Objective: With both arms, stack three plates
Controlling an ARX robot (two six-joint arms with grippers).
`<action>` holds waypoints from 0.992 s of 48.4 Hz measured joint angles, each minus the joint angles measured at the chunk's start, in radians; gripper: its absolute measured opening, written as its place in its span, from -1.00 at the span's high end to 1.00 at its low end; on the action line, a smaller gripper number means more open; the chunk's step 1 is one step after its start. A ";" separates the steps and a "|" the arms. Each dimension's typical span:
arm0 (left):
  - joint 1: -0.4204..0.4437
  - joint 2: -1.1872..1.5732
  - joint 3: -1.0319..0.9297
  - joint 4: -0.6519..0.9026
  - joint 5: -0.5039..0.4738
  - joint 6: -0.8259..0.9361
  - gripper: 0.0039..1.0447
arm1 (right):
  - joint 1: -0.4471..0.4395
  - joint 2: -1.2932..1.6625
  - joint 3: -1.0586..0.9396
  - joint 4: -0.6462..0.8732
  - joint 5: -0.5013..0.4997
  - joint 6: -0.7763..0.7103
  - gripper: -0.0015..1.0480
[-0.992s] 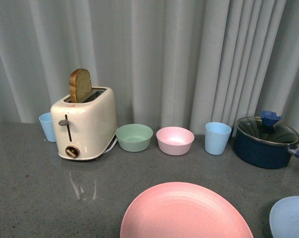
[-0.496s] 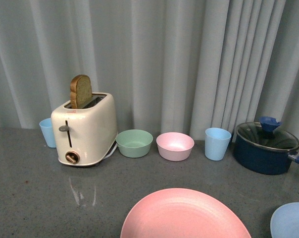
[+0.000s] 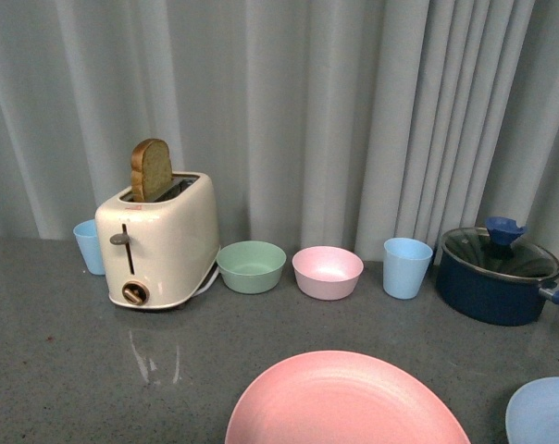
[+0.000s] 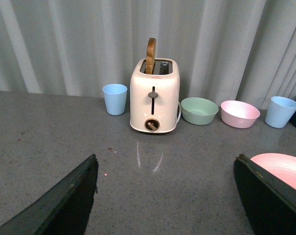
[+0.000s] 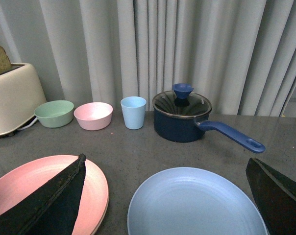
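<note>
L gripper [image 4: 165, 157]: wide open, black fingers [image 4: 64, 205] splayed apart, nothing between them, above bare grey counter [image 4: 50, 127]. R gripper [image 5: 165, 160]: same, fully spread and empty, w/ 2 plates below it.

Plates, front view:
- pink plate [image 3: 344, 402] at 6 o'clock, flat on the counter, near part cut by frame edge.
- light blue plate [image 3: 543, 414] at 3 o'clock of the pink one, mostly cropped. R wrist view shows most of it.
- strip of counter between the 2, not touching, not stacked.
- pink rim looks doubled in R wrist view [image 5: 25, 181]; can't tell if sth lies under it.

Back row along the curtain [image 3: 307, 111], running 9 to 3 o'clock:
- small blue cup [image 3: 88, 245], partly behind the toaster.
- cream toaster [image 3: 159, 236] w/ 1 bread slice [image 3: 152, 171] upright in the slot.
- mint bowl [image 3: 252, 266], just beside the toaster.
- pink bowl [image 3: 328, 272].
- 2nd blue cup [image 3: 407, 267].
- dark blue pot [image 3: 497, 277] w/ glass lid [image 3: 500, 248], handle pointing to 3 o'clock.

All well behind the plates, at their 12 o'clock.
</note>
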 joint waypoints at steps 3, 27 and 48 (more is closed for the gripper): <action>0.000 0.000 0.000 0.000 0.000 0.000 -0.87 | 0.000 0.000 0.000 0.000 0.000 0.000 -0.85; 0.000 0.000 0.000 0.000 0.000 0.001 -0.87 | -0.462 1.259 0.465 0.127 -0.299 0.048 -0.85; 0.000 0.000 0.000 0.000 0.000 0.001 -0.87 | -0.544 1.670 0.603 0.149 -0.293 -0.362 -0.85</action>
